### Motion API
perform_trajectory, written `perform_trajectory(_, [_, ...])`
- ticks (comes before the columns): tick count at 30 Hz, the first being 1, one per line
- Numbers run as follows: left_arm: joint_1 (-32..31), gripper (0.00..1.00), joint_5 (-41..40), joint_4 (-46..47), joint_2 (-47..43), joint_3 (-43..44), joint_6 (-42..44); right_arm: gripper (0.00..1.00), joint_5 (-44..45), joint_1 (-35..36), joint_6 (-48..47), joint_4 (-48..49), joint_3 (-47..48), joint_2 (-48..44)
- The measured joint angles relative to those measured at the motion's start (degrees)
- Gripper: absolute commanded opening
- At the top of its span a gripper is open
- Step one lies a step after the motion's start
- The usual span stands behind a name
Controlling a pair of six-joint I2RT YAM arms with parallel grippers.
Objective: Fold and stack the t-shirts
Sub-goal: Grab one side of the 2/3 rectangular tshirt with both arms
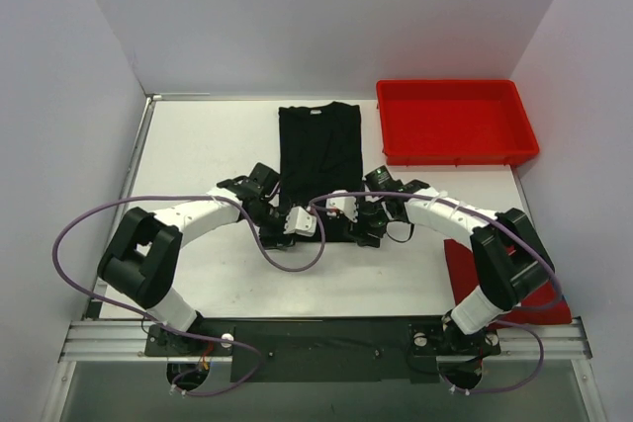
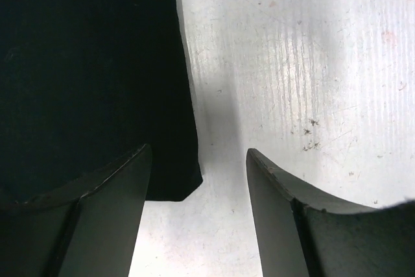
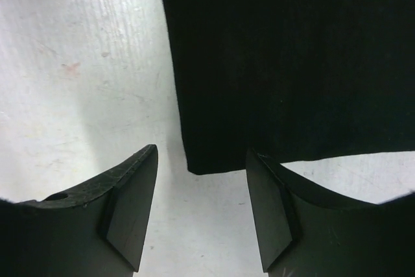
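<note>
At the near hem of the black t-shirt point(image 1: 318, 150), the left gripper point(image 2: 198, 215) and right gripper point(image 3: 201, 215) each hover over a corner, jaws parted, nothing between them. The shirt lies flat, folded narrow, mid-table point(image 1: 198, 145). The red t-shirt point(image 1: 456, 262) sits by the right arm's base, with a red tray point(image 1: 455, 153) far right.

Both our arms bend inward toward each other; our left claw point(image 2: 198, 160) and right claw point(image 3: 202, 160) point down with jaws apart.
</note>
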Motion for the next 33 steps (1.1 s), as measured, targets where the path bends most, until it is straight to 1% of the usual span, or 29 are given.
perform_trajectory(4, [-0.5, 0.7, -2.2, 1.7, 0.3, -1.1, 0.5, 0.47, 2.4, 0.8, -2.5, 1.5, 0.0, 2.0])
perform_trajectory(5, [-0.5, 0.69, -3.0, 2.4, 0.5, -1.4, 0.5, 0.44, 2.8, 1.1, -3.1, 1.6, -0.1, 2.6])
perform_trajectory(6, [-0.5, 0.68, -4.0, 3.1, 0.6, -1.7, 0.5, 0.43, 3.3, 1.4, -3.7, 1.8, -0.3, 3.0])
perform_trajectory(7, [-0.5, 0.64, -4.8, 3.6, 0.7, -2.1, 0.5, 0.38, 3.8, 1.8, -4.2, 1.9, -0.6, 3.3])
perform_trajectory(8, [-0.5, 0.62, -5.7, 3.9, 0.7, -2.5, 0.7, 0.32, 4.4, 2.2, -4.7, 1.8, -0.9, 3.4])
perform_trajectory(9, [-0.5, 0.55, -6.6, 4.4, 0.8, -3.0, 0.7, 0.28, 5.0, 2.7, -5.2, 1.7, -0.9, 3.7])
perform_trajectory(10, [-0.6, 0.48, -7.4, 4.8, 0.8, -3.4, 1.0, 0.16, 5.2, 3.0, -5.6, 1.8, -0.9, 3.9])
perform_trajectory(11, [-0.7, 0.33, -8.1, 5.3, 0.8, -3.8, 1.3, 0.12, 5.9, 3.5, -5.9, 1.9, -0.8, 3.9])
perform_trajectory(12, [-0.7, 0.24, -8.7, 5.8, 0.8, -4.0, 1.5, 0.03, 6.3, 3.9, -6.5, 2.0, -0.7, 4.0])
perform_trajectory(13, [-0.8, 0.04, -9.1, 6.1, 0.9, -4.0, 1.0, 0.0, 7.0, 4.2, -7.0, 2.1, -0.7, 4.0])
perform_trajectory(14, [-0.9, 0.0, -9.4, 6.5, 0.9, -4.1, 1.1, 0.0, 7.3, 4.4, -7.3, 2.1, -0.7, 4.0])
perform_trajectory(19, [-0.9, 0.0, -9.8, 7.0, 0.8, -4.0, 0.2, 0.0, 7.9, 4.8, -8.1, 1.8, -0.7, 3.7])
perform_trajectory(22, [-0.9, 0.0, -8.8, 4.9, -0.1, -3.9, -1.0, 0.0, 6.5, 4.9, -7.7, -0.8, -0.5, 2.6])
perform_trajectory(26, [-1.0, 0.0, -6.3, -3.1, -4.3, -2.5, -1.9, 0.0, 4.1, 6.8, -6.8, -7.8, 1.0, -1.1])
perform_trajectory(31, [-1.0, 0.0, -2.1, -16.5, -14.8, 0.9, -0.9, 0.0, 0.5, 11.5, -5.0, -19.3, 3.1, -10.5])
perform_trajectory(33, [-1.5, 0.0, 0.7, -22.5, -19.9, 1.7, 0.2, 0.0, -0.9, 14.2, -3.5, -24.0, 4.1, -14.4])
